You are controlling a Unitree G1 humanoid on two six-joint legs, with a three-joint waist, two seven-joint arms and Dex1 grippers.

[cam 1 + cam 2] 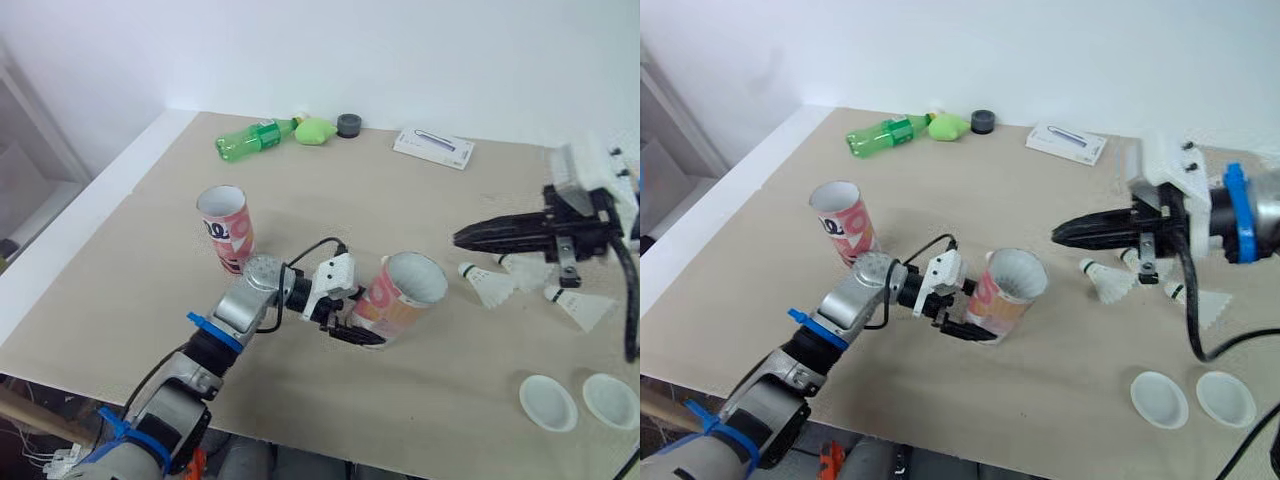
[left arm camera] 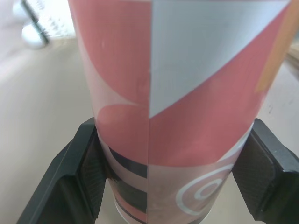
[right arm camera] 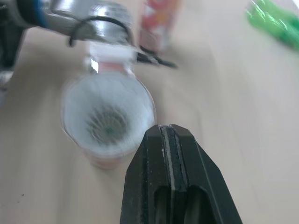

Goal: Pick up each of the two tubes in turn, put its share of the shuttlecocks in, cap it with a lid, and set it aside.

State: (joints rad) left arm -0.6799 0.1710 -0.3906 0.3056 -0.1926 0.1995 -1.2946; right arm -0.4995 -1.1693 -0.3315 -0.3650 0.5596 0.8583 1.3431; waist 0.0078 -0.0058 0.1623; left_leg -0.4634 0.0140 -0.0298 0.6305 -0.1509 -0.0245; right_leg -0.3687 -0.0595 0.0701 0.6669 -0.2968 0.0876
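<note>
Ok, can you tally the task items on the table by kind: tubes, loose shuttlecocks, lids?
Tubes: 2, one standing and one clamped in the left gripper at
Loose shuttlecocks: 3
Lids: 2
Total: 7
The inside of the clamped tube is too blurred to count anything there.

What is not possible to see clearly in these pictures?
1. Inside the held tube: blurred in the right wrist view, so its contents cannot be counted.
2. The shuttlecocks on the table: the right gripper covers part of them in the eye views.
3. The second tube: its own wall hides its bottom.
4. The white box: print too small to read.
</note>
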